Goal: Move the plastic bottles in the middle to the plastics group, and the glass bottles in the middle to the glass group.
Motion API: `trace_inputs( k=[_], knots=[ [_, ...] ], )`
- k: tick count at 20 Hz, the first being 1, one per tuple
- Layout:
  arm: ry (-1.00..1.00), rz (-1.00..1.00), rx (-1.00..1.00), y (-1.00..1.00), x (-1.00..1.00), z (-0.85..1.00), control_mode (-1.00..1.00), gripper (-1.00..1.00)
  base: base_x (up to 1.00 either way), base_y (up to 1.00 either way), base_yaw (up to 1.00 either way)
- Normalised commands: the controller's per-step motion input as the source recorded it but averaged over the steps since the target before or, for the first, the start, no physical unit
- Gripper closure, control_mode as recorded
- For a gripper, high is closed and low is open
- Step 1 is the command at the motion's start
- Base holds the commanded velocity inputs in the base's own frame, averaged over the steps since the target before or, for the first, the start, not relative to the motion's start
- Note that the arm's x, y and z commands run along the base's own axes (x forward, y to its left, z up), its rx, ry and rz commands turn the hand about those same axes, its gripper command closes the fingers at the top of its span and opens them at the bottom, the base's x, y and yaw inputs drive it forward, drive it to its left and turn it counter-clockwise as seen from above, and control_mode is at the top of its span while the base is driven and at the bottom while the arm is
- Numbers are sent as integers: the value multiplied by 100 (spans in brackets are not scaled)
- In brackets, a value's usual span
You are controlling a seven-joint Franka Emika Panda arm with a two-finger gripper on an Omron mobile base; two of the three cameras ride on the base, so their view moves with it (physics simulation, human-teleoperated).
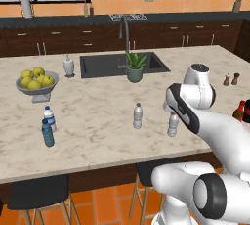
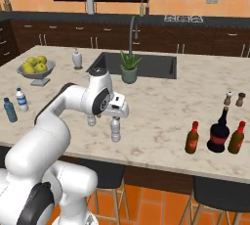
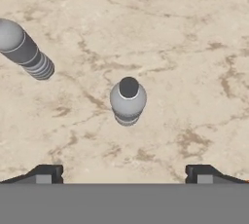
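i hold the gripper (image 3: 124, 174) above the marble counter (image 1: 97, 106), pointing straight down, with its two dark finger tips (image 3: 46, 173) spread wide and nothing between them. the small clear ribbed plastic bottle with a dark grey cap (image 3: 128, 100) stands upright directly under the hand, so in the hand view i see it from the top, almost on the middle line between the finger tips. its long axis is vertical, in line with my approach. from the right base view this bottle (image 2: 115, 129) stands just below the hand. the second clear ribbed bottle (image 3: 24, 50) stands near it, off to one side, also upright. i judge that a straight descent is needed, so the finger tips pass on both sides of the body. the blue-tinted bottle (image 1: 47, 133) and the blue-labelled bottle (image 1: 49, 117) of the plastics group wait well apart, at the left end of the counter.
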Motion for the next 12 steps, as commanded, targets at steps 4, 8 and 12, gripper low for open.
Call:
trace_inputs(
  k=[4,8,12],
  knots=[
    [0,-1,0,7,24,-29,-100,-100,0,0,0],
    [0,0,0,0,22,-25,-100,-100,0,0,0],
    [0,0,0,0,18,-25,-100,-100,0,0,0]
  ],
)
